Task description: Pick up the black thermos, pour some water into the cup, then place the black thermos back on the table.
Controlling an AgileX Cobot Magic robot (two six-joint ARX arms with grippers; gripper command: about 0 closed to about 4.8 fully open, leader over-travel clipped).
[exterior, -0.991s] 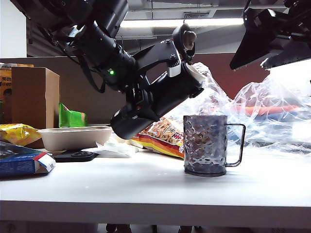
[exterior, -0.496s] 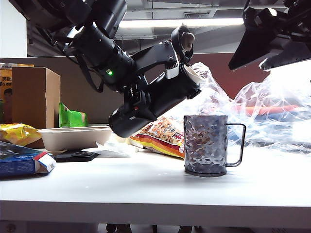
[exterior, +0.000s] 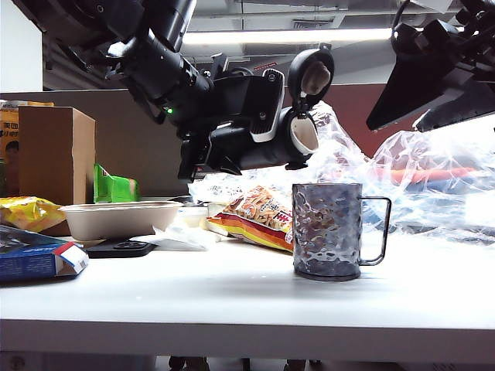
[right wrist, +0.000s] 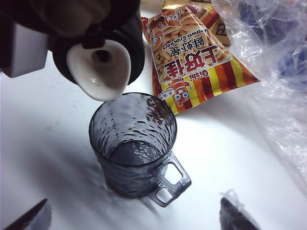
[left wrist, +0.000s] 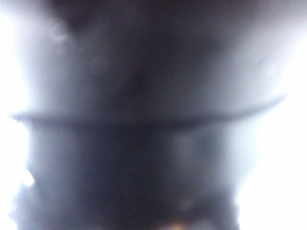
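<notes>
The black thermos [exterior: 263,147] has swung from a base-down slant to nearly level, its pale spout [right wrist: 100,69] now over the cup [exterior: 328,230] on the tabletop [exterior: 232,301]. The left gripper [exterior: 232,127] holds it aloft, fingers clamped around its body. The right gripper [exterior: 433,73] hangs high, fingers spread wide, empty.

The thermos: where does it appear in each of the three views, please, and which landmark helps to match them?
Exterior view: the thermos lies nearly level in the left gripper, upper middle, spout above the cup.
Left wrist view: a dark blur fills the frame, probably the thermos; I cannot tell.
Right wrist view: its pale spout and black neck hang over the cup.
Shared landmark: the cup, in the exterior and right wrist views.
</notes>
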